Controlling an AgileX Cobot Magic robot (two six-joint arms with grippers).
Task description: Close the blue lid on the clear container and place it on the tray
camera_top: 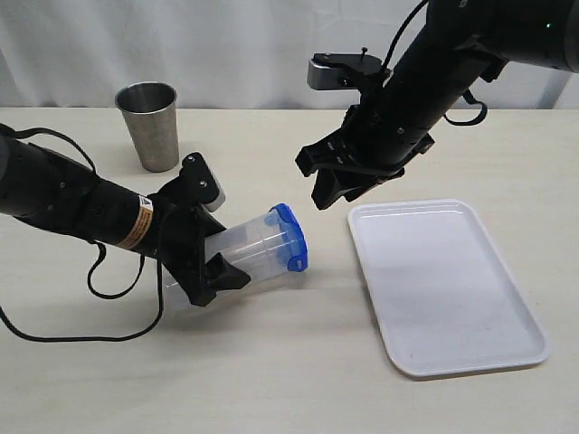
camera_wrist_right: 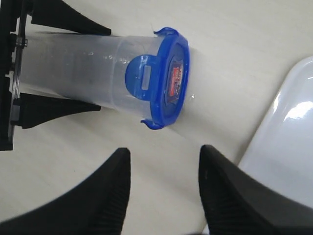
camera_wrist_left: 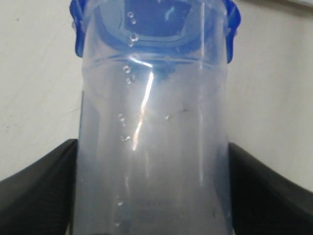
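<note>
The clear container (camera_top: 246, 246) is tilted almost on its side just above the table, its mouth toward the tray (camera_top: 443, 280). My left gripper (camera_top: 204, 246) is shut on its body, one finger on each side (camera_wrist_left: 44, 181). The blue lid (camera_top: 291, 237) sits on the container's rim; in the right wrist view the lid (camera_wrist_right: 168, 83) shows its sticker, and one flap lies down against the container (camera_wrist_right: 78, 68). My right gripper (camera_top: 330, 185) hangs open and empty above the table, between the lid and the tray's back left corner.
A shiny steel cup (camera_top: 152, 122) stands upright at the back left. The left arm's black cable (camera_top: 90, 307) loops over the table in front of that arm. The white tray lies on the right with nothing on it.
</note>
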